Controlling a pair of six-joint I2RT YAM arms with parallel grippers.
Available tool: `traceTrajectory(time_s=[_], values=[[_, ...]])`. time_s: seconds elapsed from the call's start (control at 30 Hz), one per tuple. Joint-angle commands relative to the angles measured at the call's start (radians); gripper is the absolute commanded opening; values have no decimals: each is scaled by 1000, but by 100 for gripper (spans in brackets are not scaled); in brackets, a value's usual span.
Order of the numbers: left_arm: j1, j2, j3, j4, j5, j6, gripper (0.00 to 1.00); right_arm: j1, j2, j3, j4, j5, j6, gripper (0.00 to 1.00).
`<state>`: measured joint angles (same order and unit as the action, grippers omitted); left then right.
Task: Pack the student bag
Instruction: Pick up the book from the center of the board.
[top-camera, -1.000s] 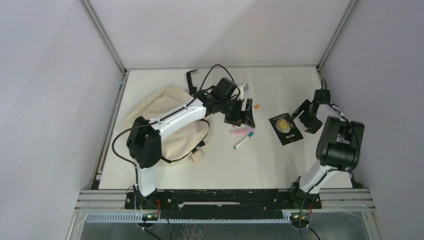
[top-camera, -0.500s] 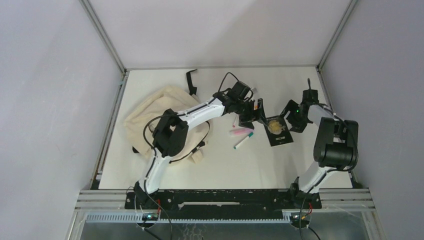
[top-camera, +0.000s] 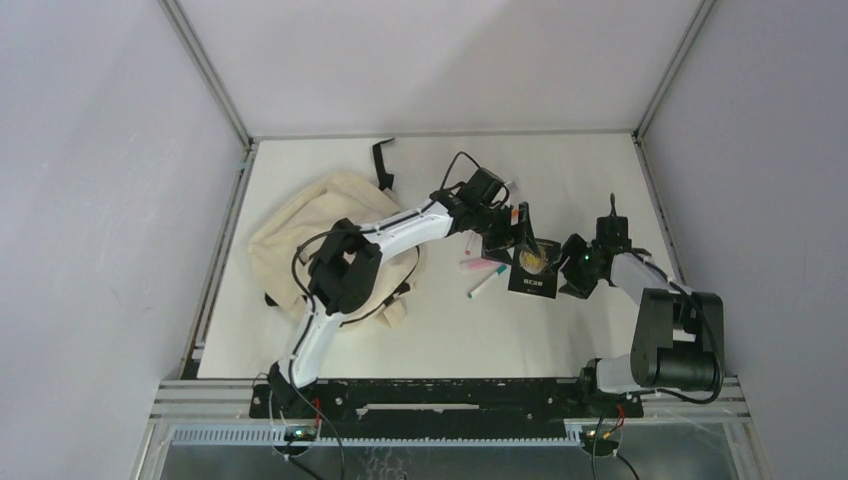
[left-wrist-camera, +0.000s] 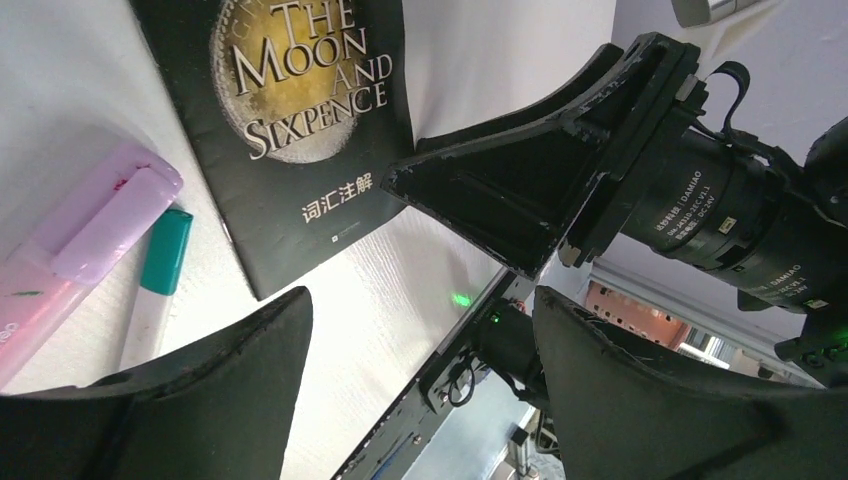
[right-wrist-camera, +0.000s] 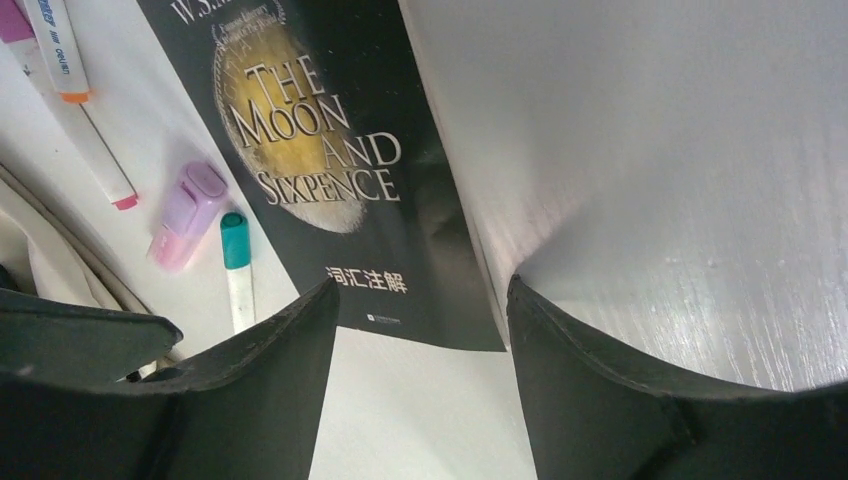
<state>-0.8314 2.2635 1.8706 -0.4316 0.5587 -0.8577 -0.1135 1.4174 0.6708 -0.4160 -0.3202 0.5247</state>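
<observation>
My left gripper (left-wrist-camera: 420, 300) and right gripper (right-wrist-camera: 422, 288) both stand spread, flanking the book (top-camera: 533, 272) near the bag (top-camera: 300, 225).

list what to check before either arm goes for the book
1. Left gripper open and empty: ok.
2. Right gripper open, lower end of the book between its jaws: ok.
3. Book lying cover up in reach of both: ok.
4. Room between the two grippers: not ok, they crowd the book from opposite sides.
5. Pink highlighter and green-capped marker off the book: ok.
6. Student bag mouth open: cannot tell.
</observation>
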Motion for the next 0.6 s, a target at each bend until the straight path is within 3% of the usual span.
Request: traceTrajectory(time_s=[0.0,0.2,0.57], values=[[-24,7,-7,53,29,-9,85,-39,-34,-54,31,2,-4,70],[-36,20,-9,37,-51,97,89,-57,7,-68,76,-55,-11,63],[-36,84,-10,2,-144,152,89,-57,57,-68,109,-74,-3,62]])
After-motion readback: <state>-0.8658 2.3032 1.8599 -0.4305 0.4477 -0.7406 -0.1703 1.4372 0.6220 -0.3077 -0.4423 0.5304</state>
